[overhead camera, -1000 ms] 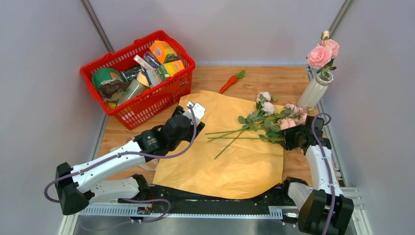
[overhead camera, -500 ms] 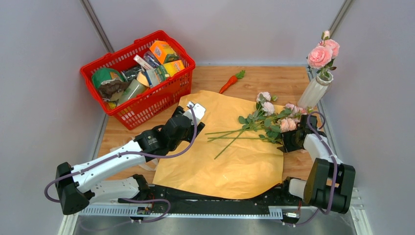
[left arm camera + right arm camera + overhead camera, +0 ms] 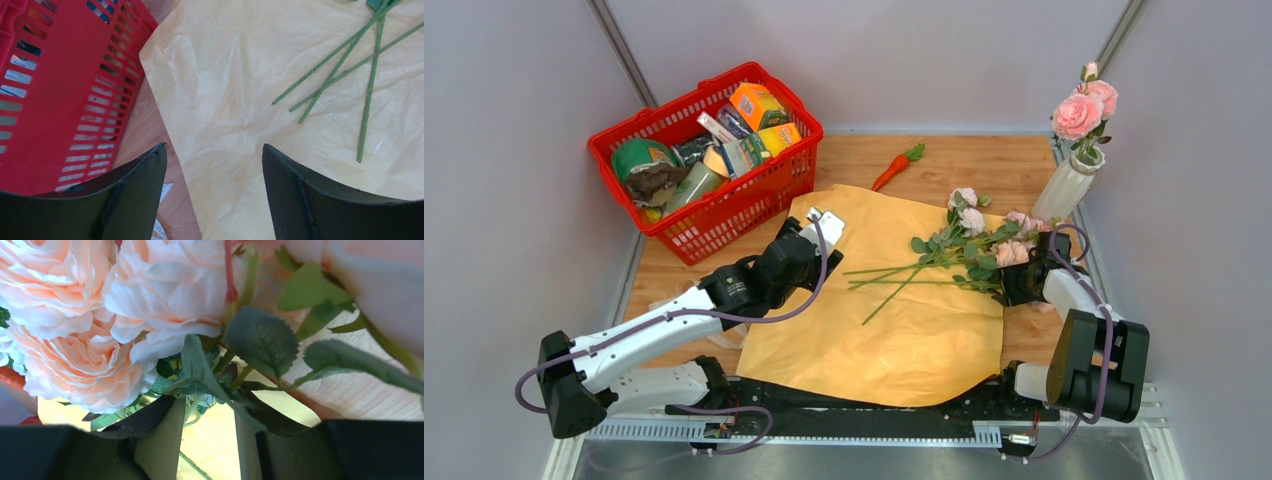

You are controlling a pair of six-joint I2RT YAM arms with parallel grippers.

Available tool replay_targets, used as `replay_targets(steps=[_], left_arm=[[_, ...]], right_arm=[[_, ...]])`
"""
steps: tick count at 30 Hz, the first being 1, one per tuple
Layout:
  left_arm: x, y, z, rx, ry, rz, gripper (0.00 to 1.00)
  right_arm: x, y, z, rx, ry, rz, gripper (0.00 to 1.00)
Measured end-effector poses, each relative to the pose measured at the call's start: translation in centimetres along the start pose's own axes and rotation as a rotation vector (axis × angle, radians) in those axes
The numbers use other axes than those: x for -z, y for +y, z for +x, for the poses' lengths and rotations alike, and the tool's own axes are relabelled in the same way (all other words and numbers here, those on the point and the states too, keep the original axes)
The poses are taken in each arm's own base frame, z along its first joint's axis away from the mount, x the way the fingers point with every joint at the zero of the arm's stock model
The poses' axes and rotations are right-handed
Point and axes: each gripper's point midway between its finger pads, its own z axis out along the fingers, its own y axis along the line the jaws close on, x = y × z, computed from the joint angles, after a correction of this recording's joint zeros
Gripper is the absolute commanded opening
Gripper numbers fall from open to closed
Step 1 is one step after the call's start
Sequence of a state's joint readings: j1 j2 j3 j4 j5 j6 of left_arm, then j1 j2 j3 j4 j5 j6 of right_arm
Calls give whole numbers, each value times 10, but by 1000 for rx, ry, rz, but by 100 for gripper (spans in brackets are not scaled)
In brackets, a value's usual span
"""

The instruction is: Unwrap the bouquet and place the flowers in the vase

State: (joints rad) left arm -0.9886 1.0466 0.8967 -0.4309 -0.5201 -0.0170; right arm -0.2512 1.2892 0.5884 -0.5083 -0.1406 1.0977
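top: flowers (image 3: 969, 245) lie on the spread wrapping paper (image 3: 894, 330), vase (image 3: 1064, 190) near. left wrist: left gripper (image 3: 214, 150) wide apart, empty. right wrist: right gripper (image 3: 207, 410) half-closed about leafy stems (image 3: 200, 365), hold uncertain; blooms (image 3: 75, 340) likely light, crushable, so grasp the thin stems.

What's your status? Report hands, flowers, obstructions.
Left hand open over paper. Right hand among flowers, grip unclear. Flowers lie unwrapped; vase holds some. Nothing between them.

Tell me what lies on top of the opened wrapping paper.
The loose flowers lie on the wrapping paper, stems pointing left, blooms at its right edge by the right gripper. Whatever the sheet covers on the table cannot be seen.
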Motion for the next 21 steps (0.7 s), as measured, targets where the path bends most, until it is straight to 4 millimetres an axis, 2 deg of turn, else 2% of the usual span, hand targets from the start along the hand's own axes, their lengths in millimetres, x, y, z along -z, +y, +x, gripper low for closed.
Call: replay_targets(steps=[5,12,16,21], left_arm=[[0,-1,1,-2,3,3,77],[0,-1,2,-4,7,3,77],[0,-1,2,-4,7,3,77],[0,0,2,-4,8,2,77]], right_arm=[[-3,1,-3,-8,-10,4,33],[-3,2,-6,-6,-30,0,14],[12,13,-11,5,-69,-64,8],[40,32,-17,20,-133,-173,7]])
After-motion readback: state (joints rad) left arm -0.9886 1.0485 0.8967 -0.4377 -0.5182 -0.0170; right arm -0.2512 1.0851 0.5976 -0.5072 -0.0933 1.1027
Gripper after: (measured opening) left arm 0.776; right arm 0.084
